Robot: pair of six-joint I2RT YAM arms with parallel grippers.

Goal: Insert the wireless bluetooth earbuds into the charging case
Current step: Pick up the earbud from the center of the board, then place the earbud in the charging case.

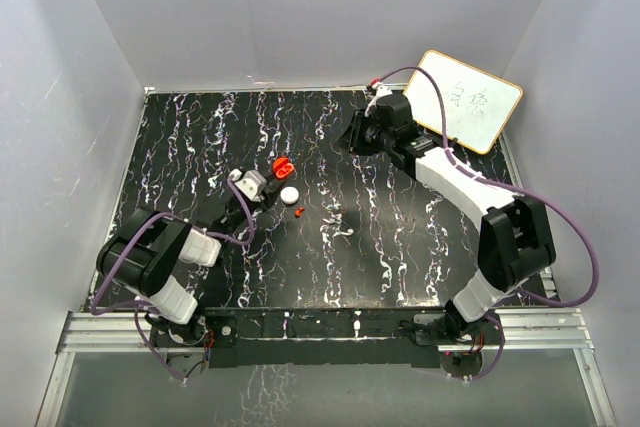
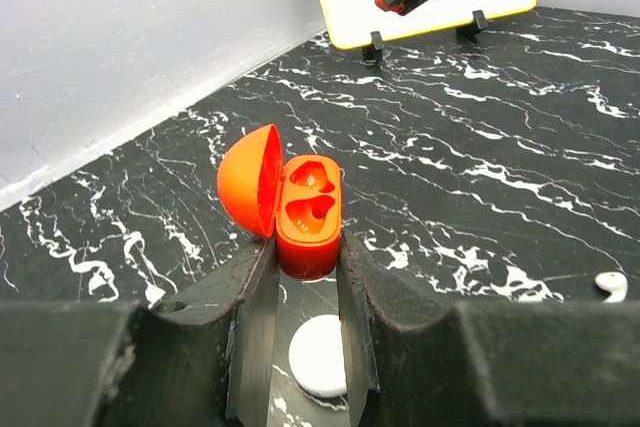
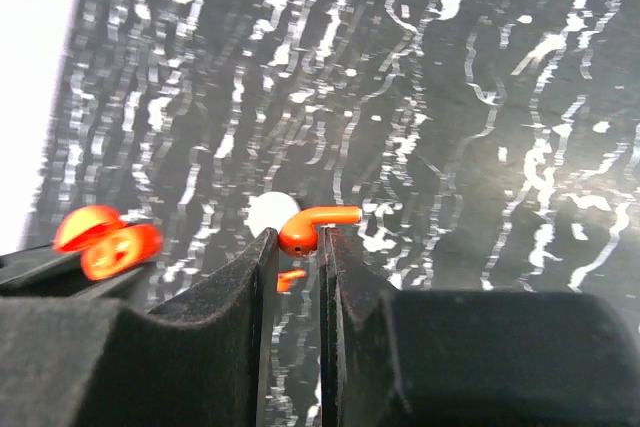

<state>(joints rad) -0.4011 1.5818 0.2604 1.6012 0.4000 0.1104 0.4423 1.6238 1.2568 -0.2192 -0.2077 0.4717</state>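
The right claw [image 3: 297, 245] pinches an earbud [image 3: 320, 224] by its head alone, so it may pivot and miss the open charging case [image 2: 310, 212] clamped in the left claw [image 2: 306, 255].

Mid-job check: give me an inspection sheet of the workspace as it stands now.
Surface: black, white-veined table.
Job's things: charging case open, both sockets empty; one earbud in the right gripper; second earbud lying on the table.
Clutter: white disc beside the case; small white piece, kind unclear.
Grippers: left gripper shut on the case; right gripper shut on the earbud, raised near the far edge.
Cables: purple cables along both arms.
Surroundings: pale walls; whiteboard in the far right corner.
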